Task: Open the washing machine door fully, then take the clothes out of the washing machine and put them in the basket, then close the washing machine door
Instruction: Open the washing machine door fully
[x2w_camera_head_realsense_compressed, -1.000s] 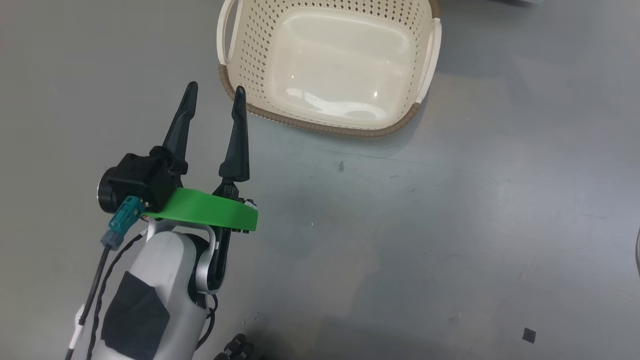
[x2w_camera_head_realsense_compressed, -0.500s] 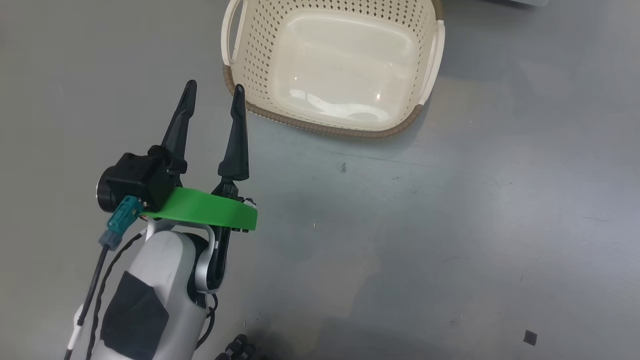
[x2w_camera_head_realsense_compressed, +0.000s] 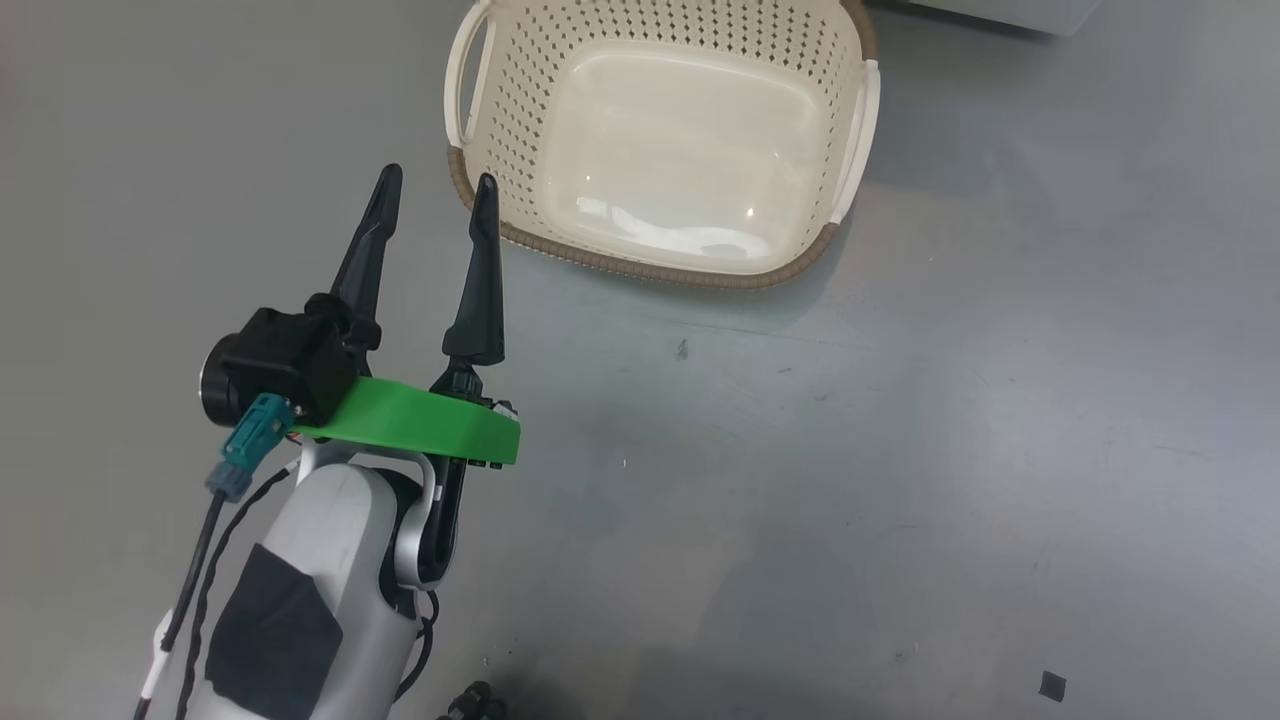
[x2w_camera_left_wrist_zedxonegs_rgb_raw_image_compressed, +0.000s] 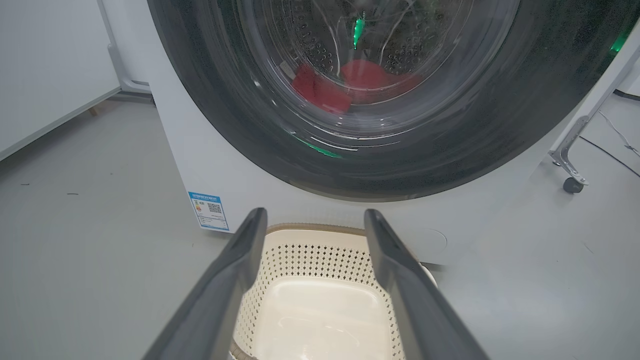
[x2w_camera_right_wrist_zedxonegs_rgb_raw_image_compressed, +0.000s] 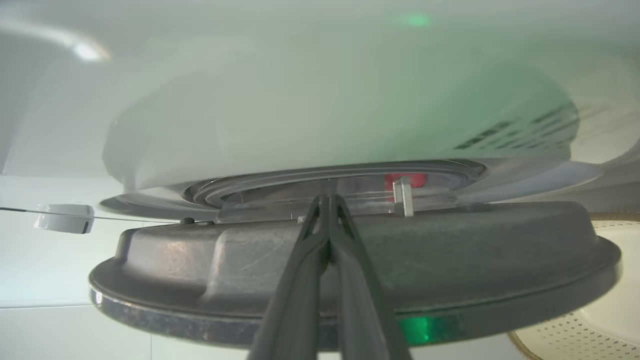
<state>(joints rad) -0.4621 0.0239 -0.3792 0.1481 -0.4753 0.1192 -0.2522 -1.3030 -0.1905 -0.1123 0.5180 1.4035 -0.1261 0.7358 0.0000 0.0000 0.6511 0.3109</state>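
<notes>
Head view: the left gripper (x2w_camera_head_realsense_compressed: 438, 178) is seen at the lower left, with its two dark fingers spread wide apart above the grey floor (x2w_camera_head_realsense_compressed: 900, 450). One fingertip is placed just beside the brown rim of the basket (x2w_camera_head_realsense_compressed: 650, 268), which is set on the floor at the top of the picture.

In the left wrist view, the white front of the washing machine (x2w_camera_left_wrist_zedxonegs_rgb_raw_image_compressed: 190, 165) is shown straight ahead, and a blue label (x2w_camera_left_wrist_zedxonegs_rgb_raw_image_compressed: 210, 210) is stuck low on its panel. The washing machine door (x2w_camera_left_wrist_zedxonegs_rgb_raw_image_compressed: 450, 150) is marked by its broad black rim, and through its glass the red clothes (x2w_camera_left_wrist_zedxonegs_rgb_raw_image_compressed: 320, 95) are seen lying low in the perforated drum. The basket is framed between the parted fingers, close against the foot of the machine and below the door.

In the right wrist view, the right gripper (x2w_camera_right_wrist_zedxonegs_rgb_raw_image_compressed: 327, 197) is shown with its fingers pressed tightly together and their tips brought up to the door's edge. Whether the door is touched cannot be told. The door is seen edge-on and ajar, a metal latch (x2w_camera_right_wrist_zedxonegs_rgb_raw_image_compressed: 402, 196) is caught in the gap, and a sliver of red is glimpsed behind it.
</notes>
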